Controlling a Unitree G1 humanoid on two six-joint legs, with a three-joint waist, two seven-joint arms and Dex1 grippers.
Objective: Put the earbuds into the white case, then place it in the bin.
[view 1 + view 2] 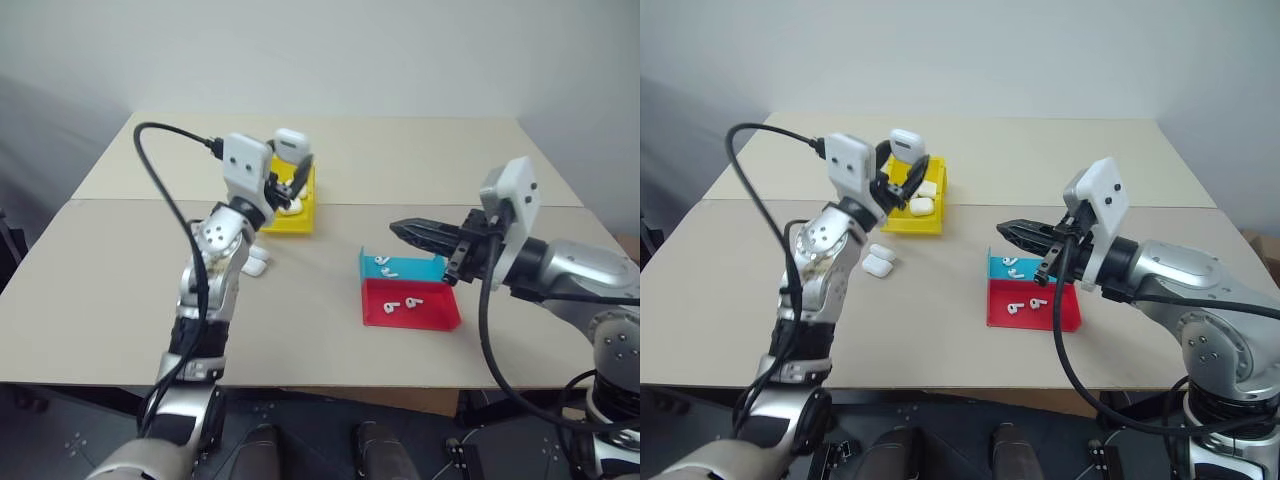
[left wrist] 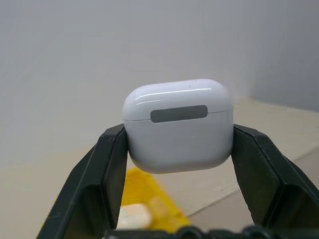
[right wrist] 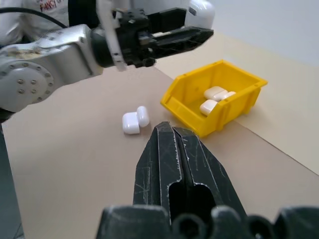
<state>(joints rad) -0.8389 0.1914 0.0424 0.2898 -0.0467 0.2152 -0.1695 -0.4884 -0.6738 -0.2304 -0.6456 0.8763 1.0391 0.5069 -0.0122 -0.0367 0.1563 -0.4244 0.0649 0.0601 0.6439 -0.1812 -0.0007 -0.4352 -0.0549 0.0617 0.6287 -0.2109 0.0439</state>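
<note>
- Beige tabletop (image 1: pixel 330 330) against a plain pale wall; a seam runs across the top from side to side, toward the far edge.
- Left gripper (image 1: pixel 296 170) raised over the far-left part of the tabletop, fingers clamped on a white case (image 1: pixel 290 145), lid closed. Case sits between the two black fingers (image 2: pixel 107 169), gripped at its lower half; grey oval patch on its face in the left wrist view.
- Held case hangs above the bin (image 1: pixel 305 215), not touching it.
- Bin: yellow, upright walls, on the tabletop straddling the seam, left of centre. Loose cases in bin (image 3: pixel 214 94) lying on its floor, three visible in the right wrist view.
- Two more cases on the table (image 1: pixel 878 259), side by side and touching, on the bare tabletop near the bin, on its near-left side.
- Right gripper (image 1: pixel 395 230) over the right half of the tabletop, pointing toward the left side, fingers pressed together, nothing between them. Right wrist view looks along the clenched fingers toward the bin and the pair of cases.
- Teal tray (image 1: pixel 400 268) and red tray (image 1: pixel 425 318) touching each other, right of centre, nearer the front edge than the bin; teal one behind the red.
- Earbuds (image 1: pixel 400 304): two in the red tray, two more in the teal tray, white with short stems. Right gripper hangs above the trays, apart from them.
- Black cable (image 1: pixel 165 190) loops from the left wrist down along the arm.
</note>
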